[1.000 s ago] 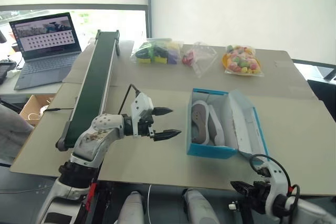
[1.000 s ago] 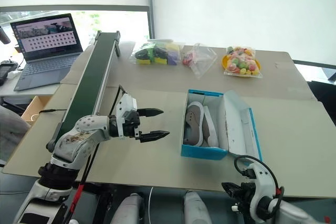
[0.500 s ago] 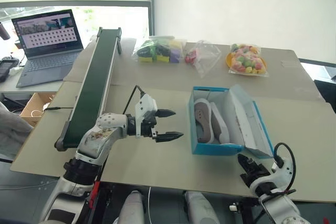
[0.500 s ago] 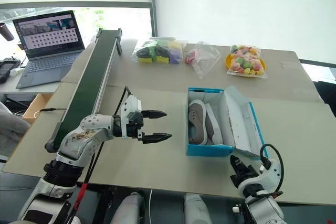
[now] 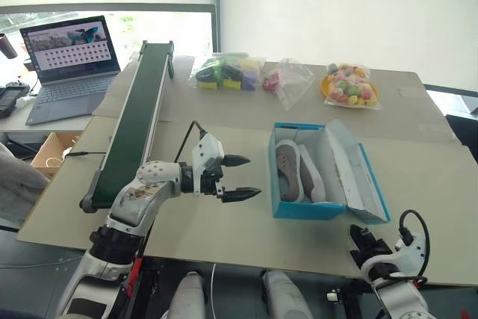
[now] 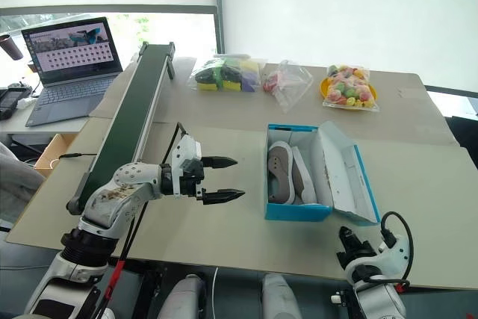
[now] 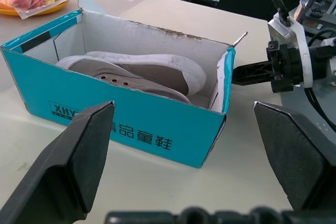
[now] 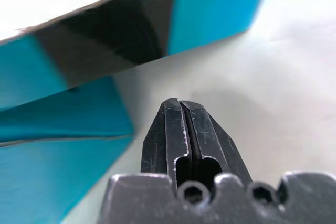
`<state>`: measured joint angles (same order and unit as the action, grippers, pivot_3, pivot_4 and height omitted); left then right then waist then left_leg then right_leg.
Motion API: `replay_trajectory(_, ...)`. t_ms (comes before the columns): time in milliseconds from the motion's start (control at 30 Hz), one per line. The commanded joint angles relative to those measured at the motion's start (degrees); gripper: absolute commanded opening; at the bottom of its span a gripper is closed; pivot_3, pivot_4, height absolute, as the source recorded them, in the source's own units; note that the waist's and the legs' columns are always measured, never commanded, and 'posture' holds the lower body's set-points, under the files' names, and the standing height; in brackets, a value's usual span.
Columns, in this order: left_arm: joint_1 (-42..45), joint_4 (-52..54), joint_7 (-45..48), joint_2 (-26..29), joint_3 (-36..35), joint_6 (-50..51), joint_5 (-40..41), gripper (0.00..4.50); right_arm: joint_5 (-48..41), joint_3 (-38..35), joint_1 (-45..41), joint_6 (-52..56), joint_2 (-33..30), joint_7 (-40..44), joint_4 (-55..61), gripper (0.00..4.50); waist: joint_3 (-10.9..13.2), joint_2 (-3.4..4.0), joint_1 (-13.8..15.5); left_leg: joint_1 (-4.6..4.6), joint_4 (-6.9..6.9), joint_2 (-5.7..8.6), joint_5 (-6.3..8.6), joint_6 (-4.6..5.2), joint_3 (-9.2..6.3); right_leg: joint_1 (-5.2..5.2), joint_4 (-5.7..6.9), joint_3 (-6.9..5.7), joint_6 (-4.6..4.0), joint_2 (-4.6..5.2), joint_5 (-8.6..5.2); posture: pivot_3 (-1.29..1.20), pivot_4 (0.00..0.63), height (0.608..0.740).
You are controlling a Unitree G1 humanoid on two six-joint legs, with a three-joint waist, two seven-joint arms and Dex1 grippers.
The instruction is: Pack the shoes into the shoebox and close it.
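Observation:
The turquoise shoebox (image 5: 300, 210) stands open on the table with its lid (image 5: 364, 177) leaning out to the right. Both grey-brown shoes (image 5: 293, 172) lie inside on their sides, pale soles showing. My left gripper (image 5: 252, 177) hovers open just left of the box, pointing at its side wall (image 7: 131, 124), nothing between its fingers. My right gripper (image 5: 364, 239) is shut and empty at the table's front edge, just below the lid's near corner. In the right wrist view its fingertips (image 8: 181, 104) point at the lid's blue underside (image 8: 210, 14).
A dark green conveyor (image 5: 138, 121) runs along the left of the table. Three clear bags of colourful items (image 5: 222, 72) (image 5: 287, 80) (image 5: 348, 86) lie at the back. A laptop (image 5: 69, 61) sits on a side desk at the far left.
My right gripper has swung from pointing left along the front edge to pointing forward at the lid's near corner, shifting right. The left arm, box and shoes have stayed put.

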<state>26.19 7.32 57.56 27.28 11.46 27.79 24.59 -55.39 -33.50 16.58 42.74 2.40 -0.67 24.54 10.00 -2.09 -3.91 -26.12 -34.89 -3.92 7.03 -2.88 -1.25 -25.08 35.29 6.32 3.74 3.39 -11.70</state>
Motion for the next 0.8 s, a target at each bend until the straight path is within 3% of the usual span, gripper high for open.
replay_trajectory(33,0.44,1.88,-0.16,0.03,-0.46,-0.23,-0.02,4.50,-1.77,0.92,-1.63,-2.15,-1.33,-0.53,2.45,0.04,0.00,0.01,0.01,0.00,-0.01,0.00,0.00,0.00,0.01,0.00,0.00,0.00,0.00,0.00,0.00,0.00,0.150,0.709)
replay_trajectory(333,0.18,2.31,-0.85,0.03,-0.53,0.01,0.13,4.50,-3.19,1.72,-5.85,-3.73,-3.16,-4.87,2.59,0.04,-0.01,0.04,0.08,0.00,0.01,0.01,-0.17,0.26,0.01,0.00,0.07,-0.02,-0.01,0.00,0.00,0.00,0.150,0.709)
replay_trajectory(567,0.51,2.03,-1.01,0.07,-0.61,-0.02,-0.09,4.50,-8.11,-1.83,-12.01,-6.04,-4.00,-14.47,1.61,0.04,-0.01,0.04,0.12,0.00,-0.01,0.01,-0.18,0.29,0.00,-0.01,0.18,-0.02,0.00,-0.01,0.01,0.00,0.150,0.709)
replay_trajectory(800,0.50,2.06,-0.76,0.28,-0.39,0.34,-0.09,4.50,-3.73,0.73,-13.40,-9.93,-7.29,-12.01,2.62,0.04,0.00,0.06,0.05,0.04,-0.07,0.04,-0.25,0.39,0.00,-0.01,0.37,0.01,0.00,-0.01,0.01,0.00,0.150,0.709)
